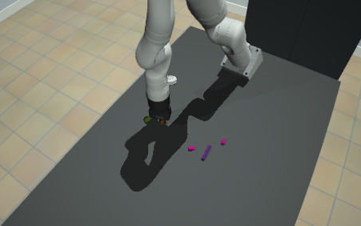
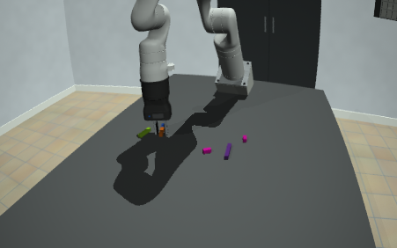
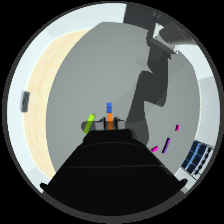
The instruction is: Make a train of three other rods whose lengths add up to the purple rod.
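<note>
The dark table (image 1: 284, 132) carries everything, with the arm's grey base block (image 1: 256, 64) bolted near its far edge in front of a black cabinet (image 2: 286, 40). From that block the white arm (image 2: 154, 53) climbs out of view, comes back down, and ends in a vertical forearm and a black wrist pointing straight down at the table, on the side of the base block toward the tiled floor (image 1: 40, 80).

The gripper (image 2: 161, 130) hangs just above the table top, its fingers partly spread to a middling width and straddling the orange rod (image 2: 161, 132). That rod lies on the table between the fingers, and nothing is clamped in them. In the wrist view the orange rod (image 3: 109, 121) runs straight away from the camera, with two blue rods, one behind the other, close beyond its far end and in line with it; whether they touch cannot be told.

The lime rod (image 2: 144, 132) lies flat just beside the gripper, on the floor side, angled off the orange rod's line.

The purple rod (image 1: 206, 152) lies well apart from the gripper, out in the middle of the table, beyond the arm's shadow. One magenta rod (image 1: 191, 148) lies near it on the gripper's side, and a second magenta rod (image 1: 223, 141) near it on the opposite side; neither touches it.
</note>
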`<state>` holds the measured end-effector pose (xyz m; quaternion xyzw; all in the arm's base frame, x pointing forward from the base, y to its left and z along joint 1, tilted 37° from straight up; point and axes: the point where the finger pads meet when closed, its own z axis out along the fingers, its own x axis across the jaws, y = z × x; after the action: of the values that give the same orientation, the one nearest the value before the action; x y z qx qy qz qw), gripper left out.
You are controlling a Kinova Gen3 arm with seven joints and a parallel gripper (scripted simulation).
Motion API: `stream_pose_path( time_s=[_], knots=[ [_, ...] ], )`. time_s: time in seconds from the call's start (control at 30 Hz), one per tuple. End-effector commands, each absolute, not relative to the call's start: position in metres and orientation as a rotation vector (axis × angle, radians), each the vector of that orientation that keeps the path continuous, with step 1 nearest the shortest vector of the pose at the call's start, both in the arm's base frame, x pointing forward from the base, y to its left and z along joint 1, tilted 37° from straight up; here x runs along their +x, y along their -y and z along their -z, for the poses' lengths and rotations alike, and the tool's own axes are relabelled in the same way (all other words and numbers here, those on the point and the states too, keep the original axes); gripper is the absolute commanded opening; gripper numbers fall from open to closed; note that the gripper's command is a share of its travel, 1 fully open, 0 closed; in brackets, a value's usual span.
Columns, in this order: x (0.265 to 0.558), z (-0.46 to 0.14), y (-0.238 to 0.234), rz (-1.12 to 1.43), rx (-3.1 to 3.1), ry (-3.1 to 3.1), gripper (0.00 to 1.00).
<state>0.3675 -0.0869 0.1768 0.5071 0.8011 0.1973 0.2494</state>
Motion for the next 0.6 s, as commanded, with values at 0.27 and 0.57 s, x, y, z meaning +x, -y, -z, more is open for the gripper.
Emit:
stream_pose_path(
  time_s=[0.27, 0.57],
  knots=[
    [0.3674, -0.1775, 0.0871, -0.538, 1.381, -2.181, 0.54],
    [0.3656, -0.1798, 0.0872, -0.538, 1.381, -2.181, 0.54]
  ],
)
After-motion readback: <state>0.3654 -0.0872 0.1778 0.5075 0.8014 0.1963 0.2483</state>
